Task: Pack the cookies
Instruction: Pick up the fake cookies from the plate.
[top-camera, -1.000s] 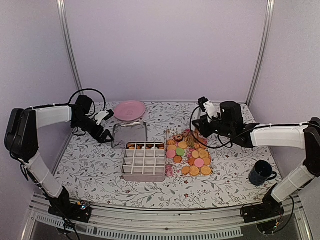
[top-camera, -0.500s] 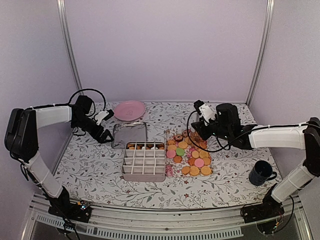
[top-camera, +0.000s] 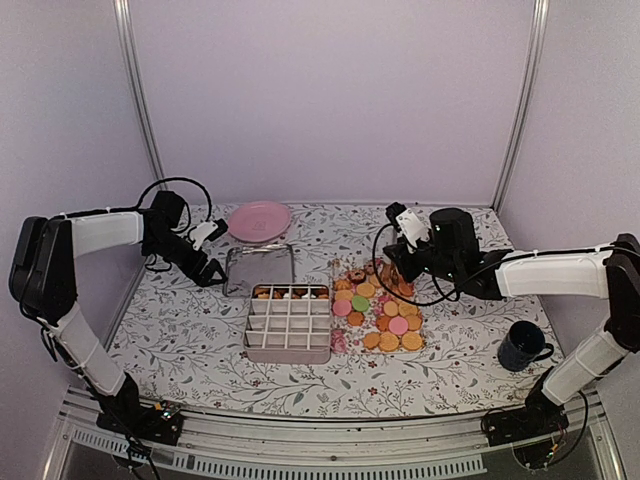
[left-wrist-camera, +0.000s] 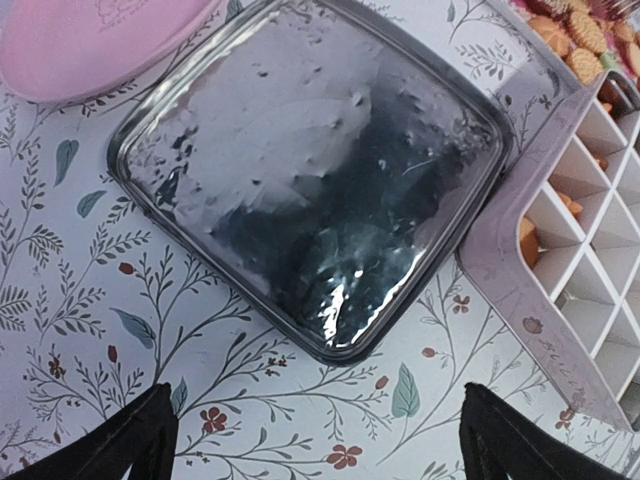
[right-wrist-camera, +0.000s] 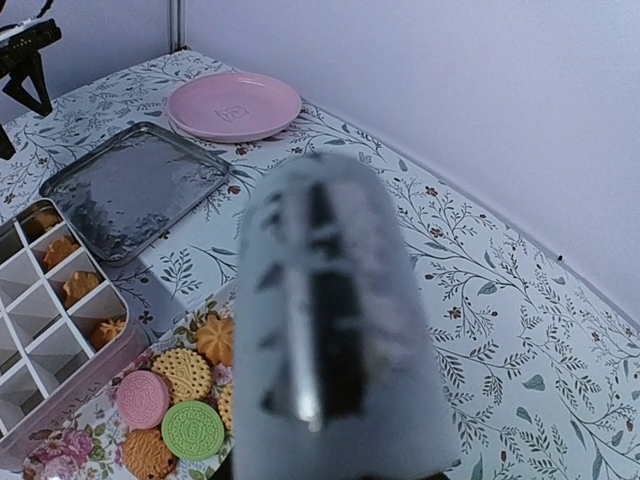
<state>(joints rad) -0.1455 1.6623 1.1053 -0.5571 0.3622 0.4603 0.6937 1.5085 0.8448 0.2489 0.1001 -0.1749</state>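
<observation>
Resting in the divided box (top-camera: 288, 354), far row: cookies (top-camera: 265, 294).

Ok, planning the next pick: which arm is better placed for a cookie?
Probably right: the right gripper hangs at the far edge of the cookies; the left gripper is open beside the metal lid, the divided box between it and them.

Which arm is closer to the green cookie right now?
Right. The right fingers hang over the far edge of the cookies, just beyond the green cookie; the left fingers are across the box, beside the lid.
</observation>
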